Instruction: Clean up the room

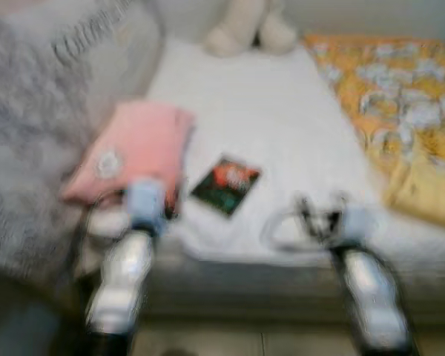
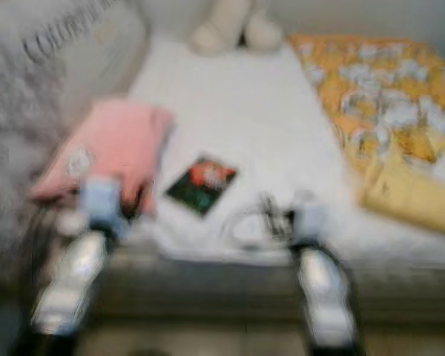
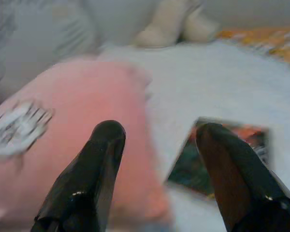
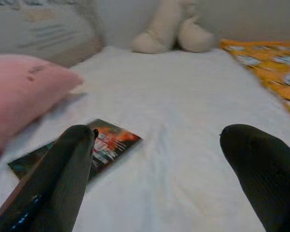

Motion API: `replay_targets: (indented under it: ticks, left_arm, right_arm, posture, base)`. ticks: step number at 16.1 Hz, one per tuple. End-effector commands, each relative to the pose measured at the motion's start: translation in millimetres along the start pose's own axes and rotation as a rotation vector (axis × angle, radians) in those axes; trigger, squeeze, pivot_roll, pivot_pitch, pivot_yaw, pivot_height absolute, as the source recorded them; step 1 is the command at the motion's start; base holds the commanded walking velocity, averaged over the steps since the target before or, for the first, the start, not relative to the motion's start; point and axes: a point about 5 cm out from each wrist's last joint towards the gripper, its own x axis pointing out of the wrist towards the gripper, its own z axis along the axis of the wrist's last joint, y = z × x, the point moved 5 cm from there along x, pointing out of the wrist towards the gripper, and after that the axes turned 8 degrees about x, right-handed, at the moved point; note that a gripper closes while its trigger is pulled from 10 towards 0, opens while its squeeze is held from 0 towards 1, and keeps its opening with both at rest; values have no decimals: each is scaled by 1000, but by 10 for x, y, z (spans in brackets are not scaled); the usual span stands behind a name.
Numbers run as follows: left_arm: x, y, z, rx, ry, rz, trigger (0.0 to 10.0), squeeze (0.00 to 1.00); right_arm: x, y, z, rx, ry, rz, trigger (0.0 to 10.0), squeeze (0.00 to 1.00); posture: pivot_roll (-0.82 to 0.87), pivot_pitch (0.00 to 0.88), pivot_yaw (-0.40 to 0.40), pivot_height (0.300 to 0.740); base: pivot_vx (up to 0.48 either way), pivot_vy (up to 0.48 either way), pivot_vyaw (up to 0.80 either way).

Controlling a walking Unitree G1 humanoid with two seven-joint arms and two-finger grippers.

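Note:
A bed with a white sheet [image 1: 274, 111] lies before me; the head views are blurred. A pink pillow [image 1: 133, 148] rests at its left side. A small dark book with a red and green cover [image 1: 226, 184] lies flat on the sheet beside the pillow. My left gripper [image 3: 157, 133] is open, low over the near edge, with one finger before the pillow [image 3: 63, 145] and the other before the book [image 3: 222, 150]. My right gripper [image 4: 164, 137] is also open, over bare sheet to the right of the book [image 4: 92, 147]. Neither holds anything.
A cream plush toy [image 1: 251, 28] sits at the far end of the bed. A yellow and orange patterned blanket [image 1: 400, 111] covers the right side. A large grey pillow lies at the left. The bed's front edge [image 1: 245, 285] lies just below the grippers.

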Motion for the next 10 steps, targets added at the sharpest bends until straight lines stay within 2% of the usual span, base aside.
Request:
replay_targets:
  ticks: [1,5,9,10]
  left_arm:
    - [28,-96,86,9,-25,-26,10000,0]
    - [59,-113,88,13,-26,-43,10000,0]
    - [-82,-112,-75,3,9,-62,10000,0]
    - [-173,-128,-93,7,12,-79,10000,0]
  right_arm:
    - [-21,-145,13,-14,2,-36,10000,0]
    - [0,-118,12,-16,-7,-33,10000,0]
    - [-72,-110,17,-24,-12,-28,10000,0]
    - [-190,-43,-84,-36,31,-13,10000,0]
  posture:
    - [-42,0,15,740]
    - [-41,0,14,740]
    - [-46,0,3,740]
    - [-46,0,-8,740]
  base:
    - [259,-401,656]
    - [261,-399,0]
    - [265,-396,0]
    - [274,-394,0]
